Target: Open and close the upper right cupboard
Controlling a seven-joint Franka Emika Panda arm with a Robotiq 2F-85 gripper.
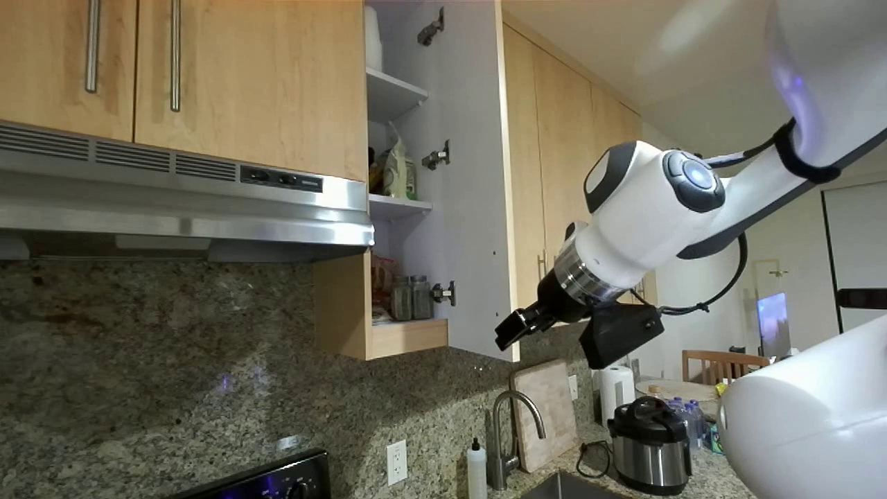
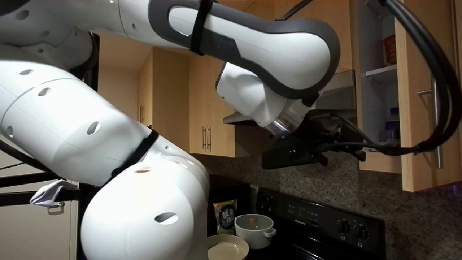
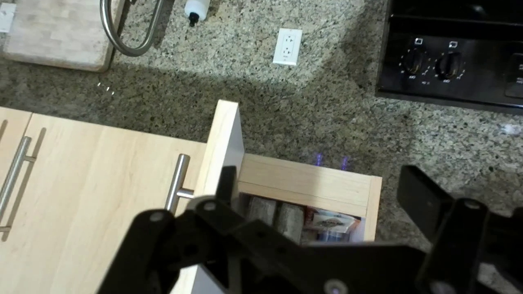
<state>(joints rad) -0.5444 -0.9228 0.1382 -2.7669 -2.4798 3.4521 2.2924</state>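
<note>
At far left in an exterior view I noted the shorter light-wood doors (image 1: 256, 76), set above the steel range hood (image 1: 187, 208). Immediately right of the hood hung the upper right cupboard (image 1: 409, 338), its door (image 1: 478, 208) standing open at a wide angle, inner face and hinges (image 1: 435, 159) exposed; in the wrist view its slim bar handle (image 3: 176, 179) showed on the outer face. Two jars (image 1: 420, 298) stood at the bottom and a bag (image 1: 398, 173) on the shelf (image 1: 398, 206) above. My gripper (image 1: 511, 331) was next, near the lower free edge of the door (contact could not be established); its fingers (image 3: 226, 183), per the wrist view, were spread wide apart. Further right and lower, a cutting board (image 1: 554, 416) leaned partly behind the faucet (image 1: 499, 471), and a black-and-steel pressure cooker (image 1: 651, 457) sat on the worktop (image 1: 710, 478).
</note>
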